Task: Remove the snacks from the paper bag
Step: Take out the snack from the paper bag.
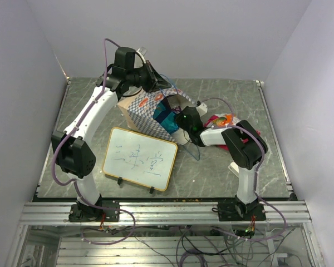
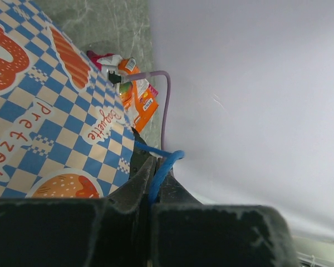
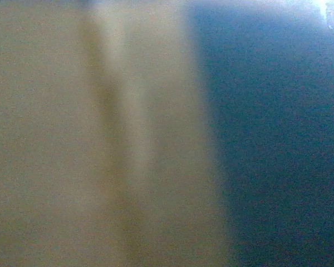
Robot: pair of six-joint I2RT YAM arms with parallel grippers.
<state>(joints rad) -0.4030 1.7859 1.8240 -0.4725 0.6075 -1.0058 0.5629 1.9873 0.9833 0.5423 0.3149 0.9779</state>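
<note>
Left gripper (image 2: 153,167) is clamped on the blue cord handle (image 2: 167,158), holding the paper bag (image 1: 142,108) tipped, mouth toward 3 o'clock. Right gripper (image 1: 182,122) is at the mouth. Its wrist view is a tan-and-blue blur, so its finger state cannot be told. Red-white-orange packet (image 1: 220,119) lies out at the bag's 3 o'clock. Blue-teal packet (image 1: 166,115) sits in the opening.

Risks: the thin cord could slip or tear. A blind grasp could pinch the bag wall and drag the bag onto the whiteboard (image 1: 140,158) at 6 o'clock.

On the tabletop (image 1: 234,94), the paper bag (image 1: 147,111) sits centrally toward the far edge, with the whiteboard (image 1: 139,158) before it by the near edge and a snack packet (image 1: 222,119) to its right.
</note>
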